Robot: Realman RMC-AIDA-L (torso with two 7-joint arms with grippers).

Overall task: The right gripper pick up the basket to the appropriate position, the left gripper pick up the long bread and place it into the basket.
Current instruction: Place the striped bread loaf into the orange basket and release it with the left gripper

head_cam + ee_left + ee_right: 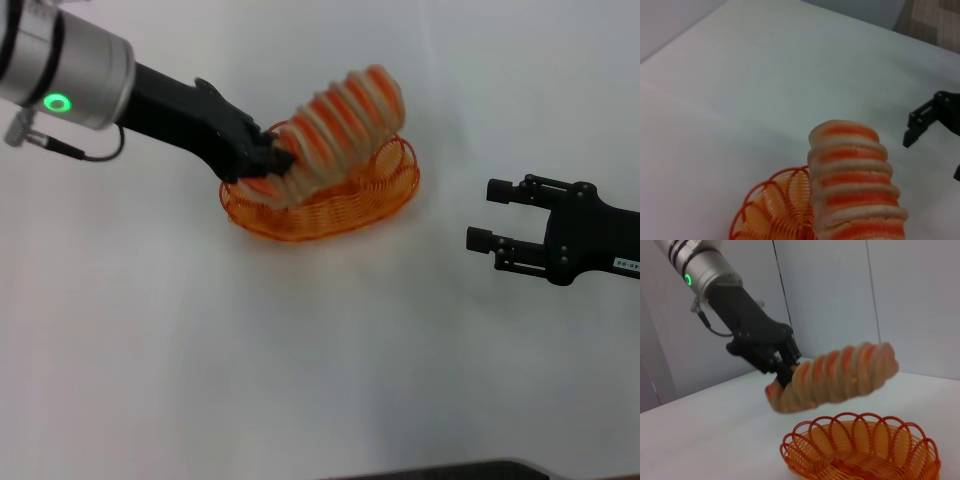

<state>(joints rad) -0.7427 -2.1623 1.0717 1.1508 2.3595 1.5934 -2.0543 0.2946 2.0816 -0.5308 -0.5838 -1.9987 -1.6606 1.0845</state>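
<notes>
White, matte tabletop [200,350] fills the head view with no markings; a dark strip shows at its near edge. Behind the table, the right wrist view shows pale grey wall panels [840,300] divided by thin vertical seams, and the left wrist view shows a patch of brownish floor [935,20] beyond the far table edge. The basket [390,190] rests on the tabletop, an oval of orange wire with a scalloped looped rim. The left gripper [268,158] reaches in from the robot's left, its silver wrist showing a green light, and its black fingers are clamped on one end of the long bread [340,120]. The long bread is held clear of the basket, directly above it, tilted so that the free end is higher and points away from the left gripper; in the right wrist view an air gap separates the loaf from the basket rim. The right gripper [485,215] is positioned well apart from the basket on the robot's right, above the tabletop, with its two fingers spread and nothing between them; a small white label is visible on its arm.
</notes>
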